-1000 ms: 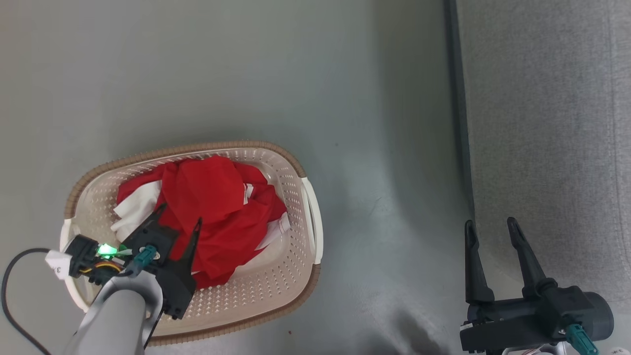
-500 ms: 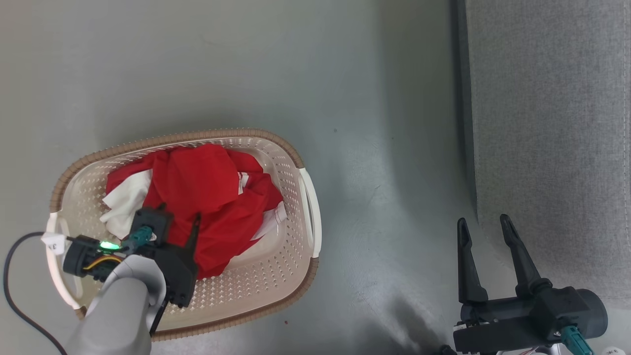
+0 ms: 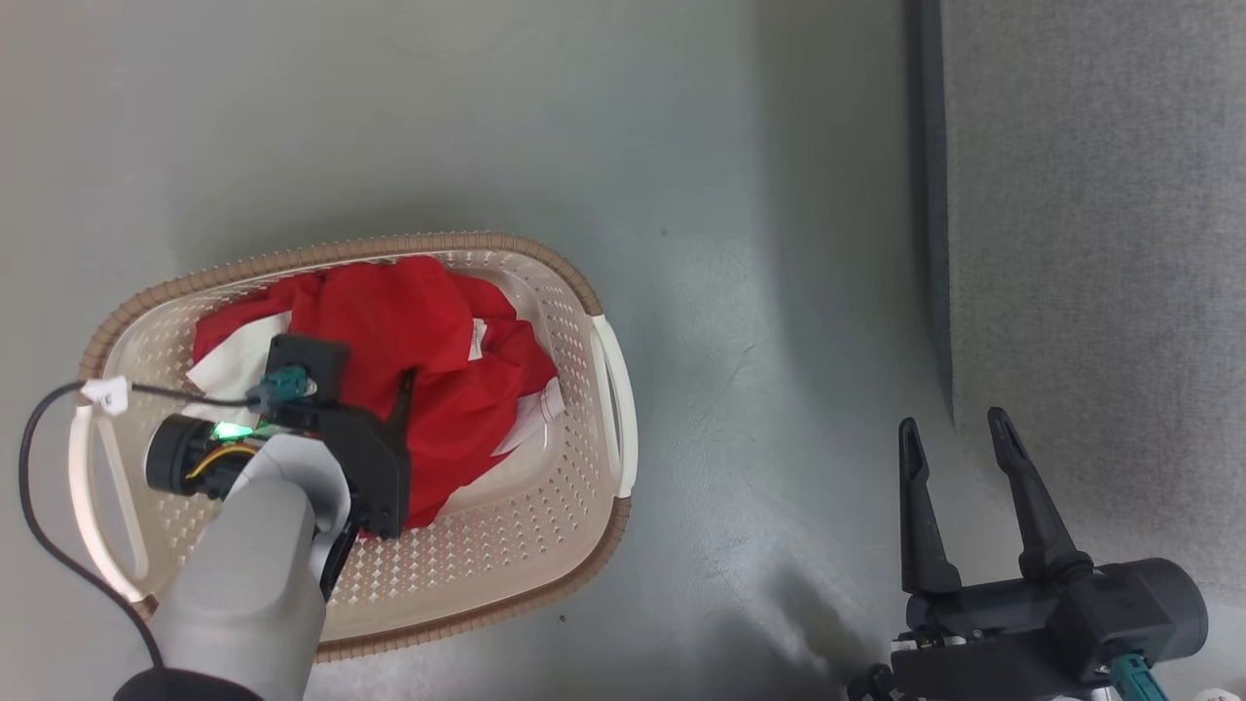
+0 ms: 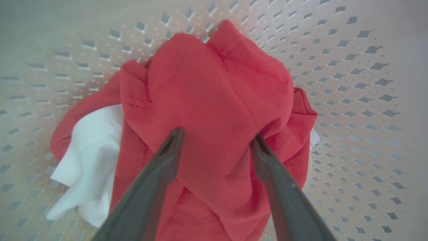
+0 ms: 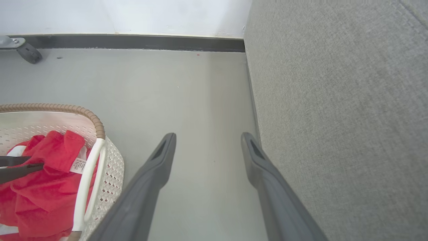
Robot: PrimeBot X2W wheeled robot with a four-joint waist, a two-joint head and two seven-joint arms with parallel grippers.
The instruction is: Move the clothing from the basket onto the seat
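Over the basket (image 3: 467, 239), my left gripper (image 4: 216, 134) hangs released, jaws straddling a raised fold of the red clothing (image 4: 207, 77) inside. Step: grasp. Next: pinch fold, lift, carry to the seat (image 3: 1100, 243). Right gripper (image 3: 953, 421) released too.

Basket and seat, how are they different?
The basket is cream plastic full of little holes; the seat is solid grey fabric. The basket has a brown rim and white handles; the seat has neither. The basket holds the red clothing; the part of the seat in view is bare.
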